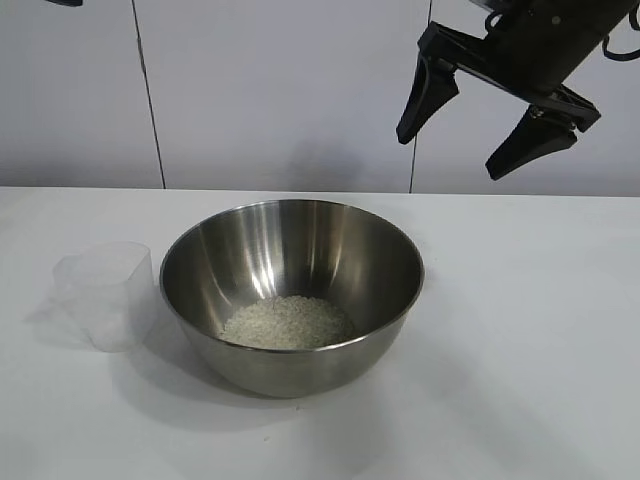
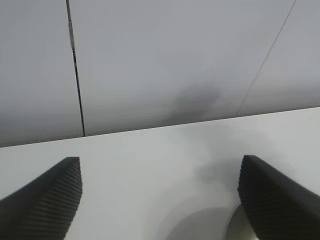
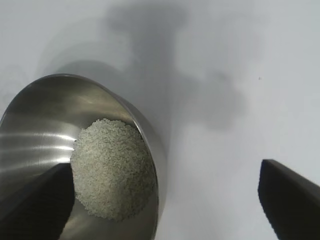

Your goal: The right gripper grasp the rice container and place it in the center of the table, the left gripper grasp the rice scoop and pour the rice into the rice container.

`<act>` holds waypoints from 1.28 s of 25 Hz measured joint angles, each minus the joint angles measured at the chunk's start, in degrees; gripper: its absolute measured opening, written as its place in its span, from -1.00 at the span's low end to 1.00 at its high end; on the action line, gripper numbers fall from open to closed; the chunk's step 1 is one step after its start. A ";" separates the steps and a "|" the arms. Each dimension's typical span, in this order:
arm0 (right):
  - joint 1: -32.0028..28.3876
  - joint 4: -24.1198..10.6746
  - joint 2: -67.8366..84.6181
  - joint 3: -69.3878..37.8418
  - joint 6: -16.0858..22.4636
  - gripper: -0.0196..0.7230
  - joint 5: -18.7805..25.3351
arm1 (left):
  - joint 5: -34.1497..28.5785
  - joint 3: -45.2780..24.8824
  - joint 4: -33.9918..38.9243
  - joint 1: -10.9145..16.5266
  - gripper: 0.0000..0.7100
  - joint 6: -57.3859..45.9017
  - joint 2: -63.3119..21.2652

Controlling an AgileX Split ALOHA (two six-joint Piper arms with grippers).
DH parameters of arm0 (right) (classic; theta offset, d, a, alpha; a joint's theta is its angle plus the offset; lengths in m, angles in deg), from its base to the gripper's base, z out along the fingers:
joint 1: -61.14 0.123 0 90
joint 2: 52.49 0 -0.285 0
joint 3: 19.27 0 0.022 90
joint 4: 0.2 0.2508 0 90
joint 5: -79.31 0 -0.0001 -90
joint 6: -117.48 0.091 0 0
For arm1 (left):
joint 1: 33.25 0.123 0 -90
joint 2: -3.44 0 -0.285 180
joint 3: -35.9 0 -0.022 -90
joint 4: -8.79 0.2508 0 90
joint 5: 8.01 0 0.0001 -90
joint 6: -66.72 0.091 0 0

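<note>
- Exterior view, nearest the camera: the flat plain white tabletop [image 1: 520,400] carries the large round shiny stainless-steel bowl, the rice container [image 1: 292,290], standing upright near the middle of the table.
- Inside that bowl a pale heap of small white uncooked grains, the rice [image 1: 288,322], lies on the bottom, towards the near wall.
- Just beside the bowl, on the exterior view's left, the small translucent clear plastic measuring cup, the rice scoop [image 1: 105,293], sits on the table with its open mouth up; whether it touches the bowl's wall I cannot tell, and no claw holds it.
- Farther back and high, at the exterior view's upper right, the right gripper [image 1: 487,130], a black claw with two pointed fingers, hangs in the air behind the bowl with its fingers spread wide and nothing between them.
- Its own wrist view looks down past both black fingertips onto the bowl's rim [image 3: 150,135], the rice heap [image 3: 112,170] and bare white table [image 3: 240,125].
- The left gripper [image 2: 160,200], a black claw with broad ribbed fingers, shows only a tip at the exterior view's top left edge, and more in its own wrist view: fingers wide apart, empty, above the table, with a sliver of the steel bowl [image 2: 239,227] by one finger.
- Farthest back stands a pale grey panelled wall [image 1: 280,90] with thin dark seams.
</note>
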 joint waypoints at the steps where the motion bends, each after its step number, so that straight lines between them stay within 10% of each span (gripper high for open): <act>1: 0.00 0.00 0.00 0.00 -0.06 0.92 0.06 | 1.53 0.32 0.15 0.00 0.72 -1.03 0.00; 10: 0.00 0.00 0.00 0.00 -0.16 0.92 0.79 | 15.19 0.72 1.01 0.00 0.72 -9.90 0.00; 32: 0.00 0.00 0.00 0.00 -0.16 0.92 2.68 | 18.90 -3.43 1.14 -0.11 0.94 -8.44 0.00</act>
